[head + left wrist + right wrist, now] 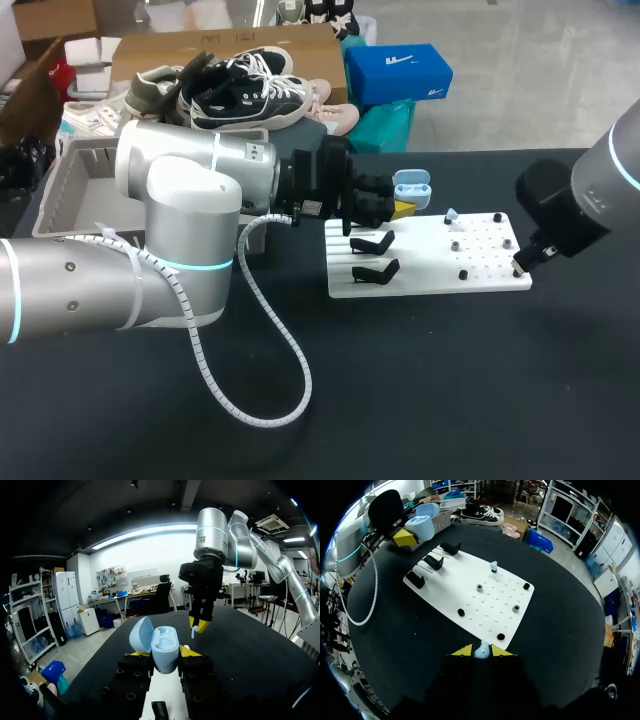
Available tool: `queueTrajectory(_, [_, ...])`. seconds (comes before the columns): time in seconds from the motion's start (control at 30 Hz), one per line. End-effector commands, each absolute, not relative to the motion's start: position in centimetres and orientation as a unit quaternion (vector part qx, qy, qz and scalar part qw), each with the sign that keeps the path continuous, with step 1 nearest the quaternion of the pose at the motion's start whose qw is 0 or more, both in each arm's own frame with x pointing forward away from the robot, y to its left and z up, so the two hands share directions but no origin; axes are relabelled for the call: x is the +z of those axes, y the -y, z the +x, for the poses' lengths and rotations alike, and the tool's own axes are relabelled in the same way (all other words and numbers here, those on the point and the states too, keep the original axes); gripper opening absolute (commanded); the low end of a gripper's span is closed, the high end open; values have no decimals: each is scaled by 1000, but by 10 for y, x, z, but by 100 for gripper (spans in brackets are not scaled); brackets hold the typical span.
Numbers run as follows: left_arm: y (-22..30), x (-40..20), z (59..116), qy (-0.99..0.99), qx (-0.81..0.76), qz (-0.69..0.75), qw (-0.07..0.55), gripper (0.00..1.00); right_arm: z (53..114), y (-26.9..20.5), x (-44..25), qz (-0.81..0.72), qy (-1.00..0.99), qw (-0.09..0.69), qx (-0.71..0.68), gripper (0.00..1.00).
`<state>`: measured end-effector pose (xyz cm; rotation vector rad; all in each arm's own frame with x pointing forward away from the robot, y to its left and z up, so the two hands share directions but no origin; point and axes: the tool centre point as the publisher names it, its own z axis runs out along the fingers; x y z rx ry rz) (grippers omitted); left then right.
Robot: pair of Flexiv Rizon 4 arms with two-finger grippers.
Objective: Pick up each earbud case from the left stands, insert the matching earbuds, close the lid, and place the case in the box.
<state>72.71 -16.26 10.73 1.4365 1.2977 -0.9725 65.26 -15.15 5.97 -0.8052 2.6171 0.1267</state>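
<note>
Holding an open light-blue earbud case [164, 650] in our left jaws, lid tipped back, we have our left arm [190, 215] stretched across the black desk [450, 390] to the stand end of a white board [430, 278]. The case hangs there, above the board's far left corner. Our right jaws, narrowed to a pinch, grip a small light-blue earbud [481, 651] at the board's right edge, well apart from the case. A second earbud [493, 566] sits on the board among dark pegs [461, 612]. Black stands [375, 271] line its left end. A grey box [70, 190] rests on the desk's far left.
</note>
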Motion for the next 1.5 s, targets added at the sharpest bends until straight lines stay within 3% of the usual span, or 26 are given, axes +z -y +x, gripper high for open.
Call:
queueTrajectory(0.03, [162, 107, 727, -529, -396, 585, 470, 0, 650, 150, 58, -285, -936, 205, 40, 0])
queueTrajectory(0.3, [162, 107, 727, -529, -396, 585, 470, 0, 650, 150, 58, -285, -936, 205, 40, 0])
queueTrajectory(0.5, [162, 107, 727, -529, -396, 585, 470, 0, 664, 141, 77, -155, -975, 154, 31, 0])
queueTrajectory(1.0, [162, 107, 727, -529, -396, 585, 470, 0, 651, 110, 126, 216, -968, 124, -7, 0])
queueTrajectory(1.5, [162, 107, 727, -529, -396, 585, 470, 0, 667, 45, 187, 375, -915, 131, -67, 0])
